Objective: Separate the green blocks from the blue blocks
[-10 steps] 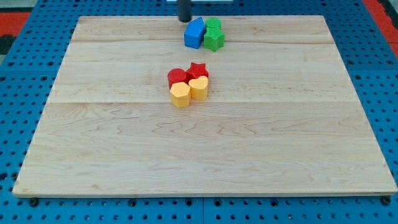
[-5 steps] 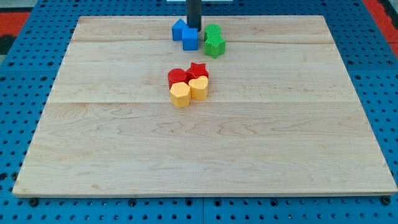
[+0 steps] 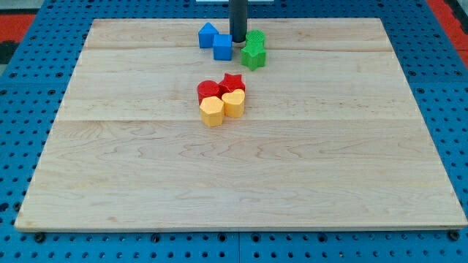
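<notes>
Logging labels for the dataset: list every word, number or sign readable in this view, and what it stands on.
None: no text, number or sign shows on the wooden board, the blue blocks, the green blocks, the red and yellow blocks, or my tip.

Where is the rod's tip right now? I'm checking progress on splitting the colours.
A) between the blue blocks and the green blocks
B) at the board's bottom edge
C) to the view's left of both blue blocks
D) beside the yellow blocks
A: my tip sits near the view's top, with the blue blocks on its left and the green blocks on its right.
</notes>
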`<act>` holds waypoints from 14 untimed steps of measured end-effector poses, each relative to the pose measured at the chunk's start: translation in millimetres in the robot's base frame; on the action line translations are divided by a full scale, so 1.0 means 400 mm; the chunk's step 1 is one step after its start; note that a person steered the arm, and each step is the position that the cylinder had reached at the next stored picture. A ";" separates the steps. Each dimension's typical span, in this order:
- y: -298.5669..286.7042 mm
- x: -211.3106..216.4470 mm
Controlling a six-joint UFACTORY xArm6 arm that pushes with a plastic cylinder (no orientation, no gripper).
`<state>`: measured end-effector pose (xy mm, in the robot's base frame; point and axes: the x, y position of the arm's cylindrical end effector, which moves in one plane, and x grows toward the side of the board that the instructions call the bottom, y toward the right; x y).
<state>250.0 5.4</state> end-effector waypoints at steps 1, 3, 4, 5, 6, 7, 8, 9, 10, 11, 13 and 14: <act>0.050 0.006; 0.004 0.036; 0.022 0.037; 0.011 0.039; 0.003 0.039; 0.003 0.042; 0.003 0.066; 0.003 0.077; 0.014 0.069; 0.106 0.019; 0.183 -0.012; 0.148 -0.012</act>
<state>245.2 64.5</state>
